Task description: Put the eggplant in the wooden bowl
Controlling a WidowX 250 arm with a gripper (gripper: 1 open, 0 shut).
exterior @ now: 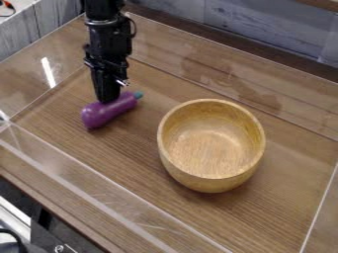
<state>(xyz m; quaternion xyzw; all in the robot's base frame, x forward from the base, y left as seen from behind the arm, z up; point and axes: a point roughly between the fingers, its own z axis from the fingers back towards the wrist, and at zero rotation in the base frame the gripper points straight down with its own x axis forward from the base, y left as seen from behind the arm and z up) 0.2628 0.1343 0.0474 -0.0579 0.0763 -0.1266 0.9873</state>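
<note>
Cam view, the only one: the robot hand [103,98] is at the upper L of the pic, black w/ thin linkages, its arm coming down from the top edge, fingers pointing down at the eggplant [111,111]. Hand state: narrow, jaws shut; can't tell for sure if they have the eggplant pinched betw. them or just sit against or behind it, as the tips are small, dark & partly lost against the purple. The eggplant is glossy purple, outside the bowl, on the L side of the table [138,203]; it lies slanted, fat end toward the lower L of the pic, greenish stem tip toward the upper R, tip pointing past the bowl, toward the back edge of the table. Can't tell if its underside is flat on the wood. The wooden bowl [211,181] is to the R of it in the pic, well apart from the hand, upright, round, light tan w/ thick walls & a smooth rim; the inside shows bare wood w/ grain. Tabletop is brown wood w/ long plank lines running diag. & some glare at the L. Behind the table, along the top, a greyish wall [271,30]. Bottom L corner, past the table edge: dark gear [16,239], too dim & cut off to name.
</note>
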